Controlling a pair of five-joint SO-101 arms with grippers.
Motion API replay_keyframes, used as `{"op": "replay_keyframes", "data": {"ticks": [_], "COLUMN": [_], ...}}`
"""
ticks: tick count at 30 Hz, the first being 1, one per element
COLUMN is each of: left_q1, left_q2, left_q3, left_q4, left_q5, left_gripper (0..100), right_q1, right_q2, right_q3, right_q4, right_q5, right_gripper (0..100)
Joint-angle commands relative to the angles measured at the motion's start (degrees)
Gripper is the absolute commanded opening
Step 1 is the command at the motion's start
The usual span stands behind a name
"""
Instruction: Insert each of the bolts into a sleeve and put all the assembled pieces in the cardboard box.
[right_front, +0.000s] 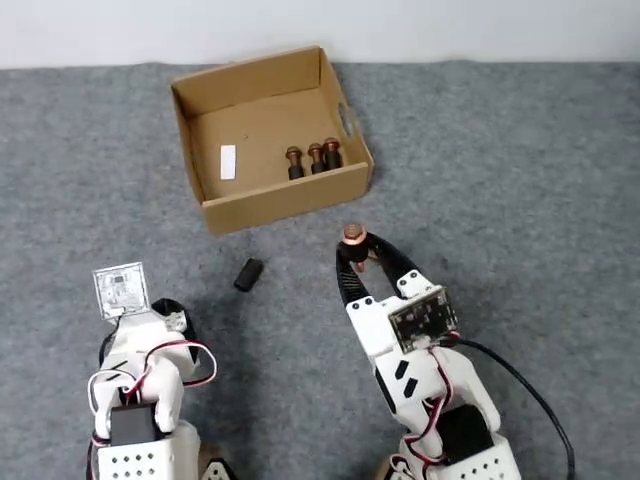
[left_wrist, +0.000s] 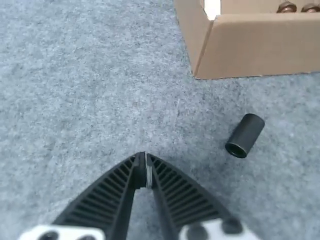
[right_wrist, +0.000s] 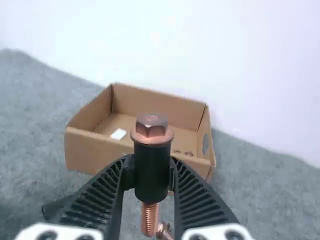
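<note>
The grey carpeted worktop (right_front: 520, 180) carries one open brown cardboard box (right_front: 280, 200). The right claw (right_wrist: 149, 172) is held just short of the box's near wall and pinches one black cylindrical sleeve (right_wrist: 150, 160) upright. One copper-coloured hex-head bolt (right_wrist: 151, 127) sits in that sleeve, head on top and threaded end sticking out below. The left claw (left_wrist: 145, 167) is pressed together, its ribbed fingers meeting tip to tip low over the carpet, well back from the box. Inside the box, three assembled bolt-and-sleeve pieces (right_front: 316, 158) stand in a row against the wall nearest the right claw. One loose black tubular sleeve (left_wrist: 244, 135) lies on its side ahead of the left claw, off toward the right arm, between that claw and the box's near corner and touching neither. One white rectangular label (right_front: 228, 161) lies on the box floor, and any writing on it is too small to read.
</note>
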Motion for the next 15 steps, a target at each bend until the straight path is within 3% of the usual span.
{"op": "replay_keyframes", "data": {"ticks": [1, 7, 15], "left_q1": [-0.3, -0.3, -0.3], "left_q2": [-0.4, -0.4, -0.4], "left_q3": [-0.3, -0.3, -0.3], "left_q4": [0.1, 0.1, 0.1], "left_q5": [1.1, 1.2, 1.2], "left_gripper": [1, 1, 1], "right_q1": [-0.3, -0.3, -0.1], "right_q2": [6.0, 29.8, 62.5], "right_q3": [-8.9, -25.6, -44.6], "right_q4": [-1.8, -3.9, -18.1], "right_q5": [0.4, -1.9, -2.5], "right_gripper": [0.9, 0.9, 0.9]}}
